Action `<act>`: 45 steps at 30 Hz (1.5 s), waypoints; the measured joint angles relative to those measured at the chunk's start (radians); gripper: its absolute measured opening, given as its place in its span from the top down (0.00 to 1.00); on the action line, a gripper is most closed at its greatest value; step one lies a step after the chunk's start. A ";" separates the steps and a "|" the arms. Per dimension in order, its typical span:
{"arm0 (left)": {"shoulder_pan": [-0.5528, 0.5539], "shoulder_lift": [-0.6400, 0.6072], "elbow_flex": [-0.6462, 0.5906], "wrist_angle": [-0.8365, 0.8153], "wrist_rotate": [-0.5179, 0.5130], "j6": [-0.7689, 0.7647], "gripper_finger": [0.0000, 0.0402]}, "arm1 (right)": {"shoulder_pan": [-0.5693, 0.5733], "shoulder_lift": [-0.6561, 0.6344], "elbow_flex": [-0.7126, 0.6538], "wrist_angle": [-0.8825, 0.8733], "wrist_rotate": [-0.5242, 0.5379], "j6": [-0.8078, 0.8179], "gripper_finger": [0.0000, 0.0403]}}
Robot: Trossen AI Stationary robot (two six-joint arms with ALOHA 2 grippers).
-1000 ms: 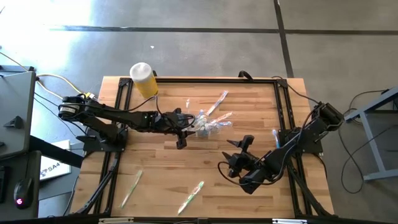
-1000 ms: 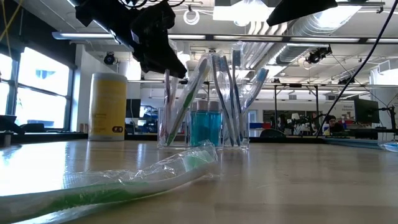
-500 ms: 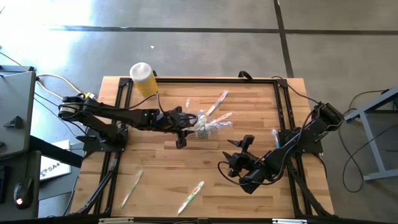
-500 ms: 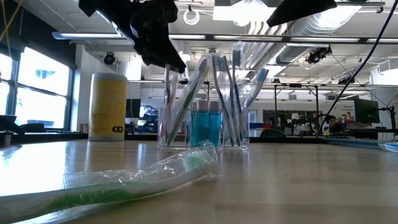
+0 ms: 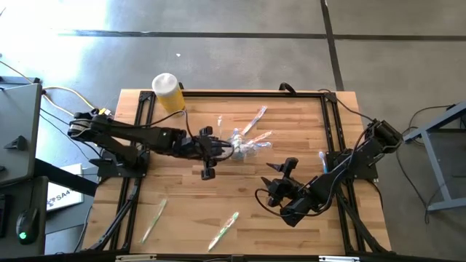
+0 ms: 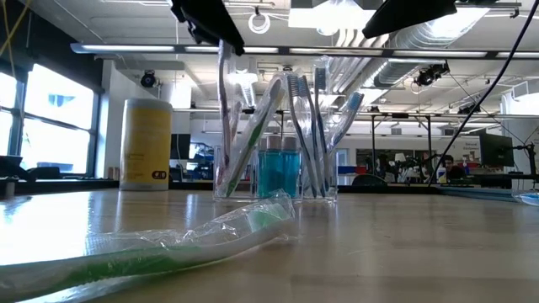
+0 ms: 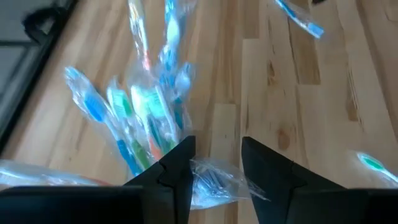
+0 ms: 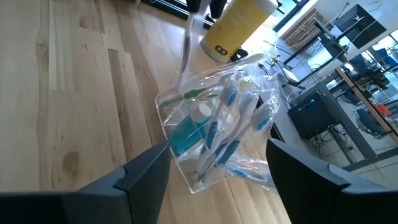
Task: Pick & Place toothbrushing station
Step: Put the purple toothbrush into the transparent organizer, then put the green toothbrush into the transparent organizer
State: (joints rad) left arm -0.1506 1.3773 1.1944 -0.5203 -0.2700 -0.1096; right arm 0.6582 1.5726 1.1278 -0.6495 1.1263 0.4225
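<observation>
As left arm rises, left hand (image 5: pixel 209 151) now sits higher above clear container (image 5: pixel 242 145) at bench (image 5: pixel 182 204) centre than a second ago. Fingers narrow, part open around top of wrapped toothbrush (image 6: pixel 222 109), its lower end still inside container. Likely just after insertion or adjustment. Container holds several upright toothbrushes plus teal-ended tubes (image 6: pixel 279 174). More wrapped brushes (image 5: pixel 223 231) lie loose near front edge. Right hand (image 5: pixel 275 178) waits nearby, wide open, empty.
</observation>
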 joint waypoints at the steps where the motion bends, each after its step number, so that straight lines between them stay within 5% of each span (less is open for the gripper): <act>1: -0.006 0.000 0.006 -0.003 -0.018 0.000 0.69 | 0.000 0.000 0.000 0.000 0.000 0.000 0.36; 18: 0.126 0.120 0.003 -0.043 -0.066 0.022 0.69 | 0.000 0.000 0.001 0.000 -0.008 0.023 0.36; 35: 0.124 0.112 0.004 0.093 -0.066 0.192 0.69 | 0.000 0.000 0.001 -0.005 -0.003 0.021 0.36; 45: 0.089 -0.070 0.004 0.117 -0.181 0.291 0.69 | 0.000 0.000 0.000 -0.018 -0.003 0.024 0.36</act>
State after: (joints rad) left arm -0.0613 1.3074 1.1988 -0.4038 -0.4510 0.1813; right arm 0.6580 1.5726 1.1278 -0.6670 1.1234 0.4464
